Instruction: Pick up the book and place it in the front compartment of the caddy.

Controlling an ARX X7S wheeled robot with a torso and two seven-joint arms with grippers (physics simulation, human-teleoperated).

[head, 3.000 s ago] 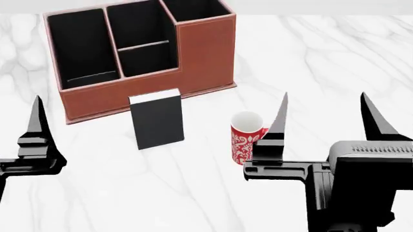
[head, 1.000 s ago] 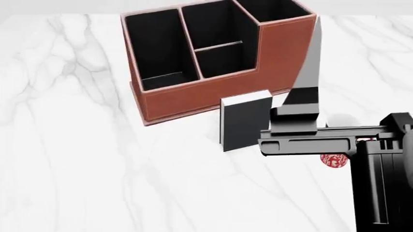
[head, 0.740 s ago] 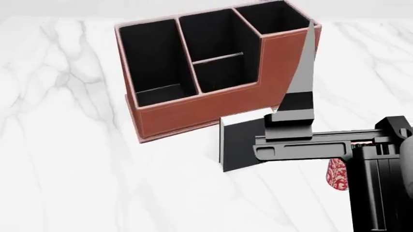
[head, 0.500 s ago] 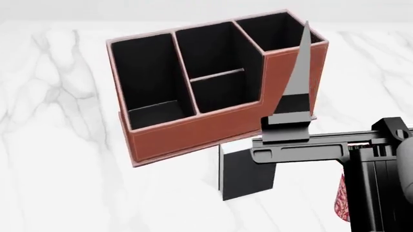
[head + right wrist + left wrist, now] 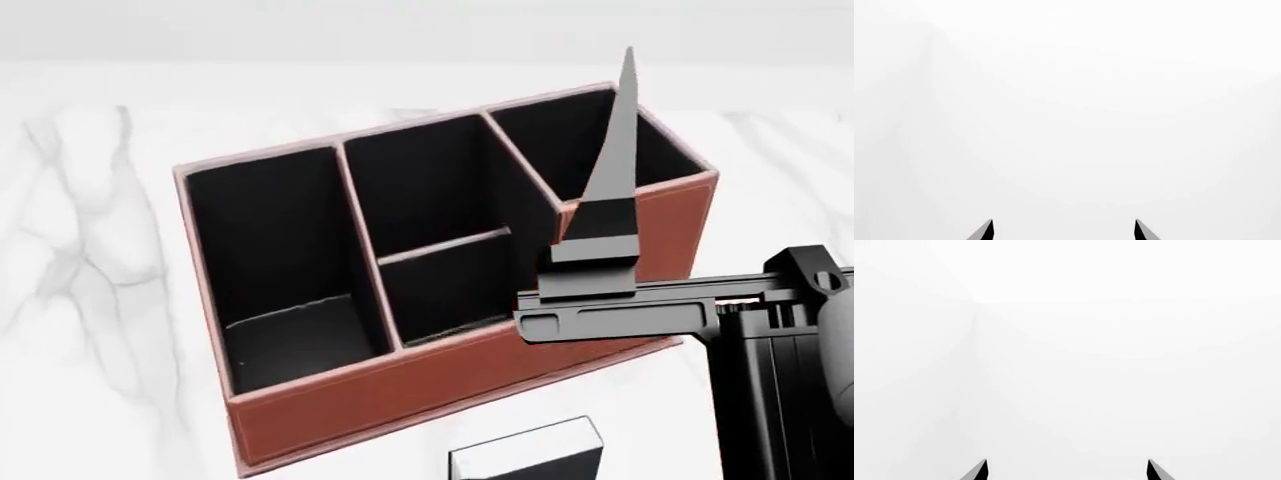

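Observation:
The reddish-brown caddy (image 5: 400,395) with black lining fills the middle of the head view. Its front compartment (image 5: 420,190) is the black cell in front of the low thin partition (image 5: 447,245). Only the book's white top edge and a strip of its black cover (image 5: 527,458) show, at the bottom of the head view, in front of the caddy. One finger (image 5: 611,170) of my right gripper rises in front of the caddy's right end. My right gripper (image 5: 1063,230) is open and holds nothing. My left gripper (image 5: 1067,470) is open too, facing blank white, and is outside the head view.
The caddy stands on a white marble table (image 5: 94,250). A long narrow cell (image 5: 267,260) lies at the caddy's left and a tall cell (image 5: 574,135) at its right end. My right arm's black body (image 5: 787,380) covers the lower right of the head view.
The head view has shifted: the caddy now looks larger and lower, the book has slid to the bottom edge, and the red mug is no longer seen. The right finger keeps its place in the picture.

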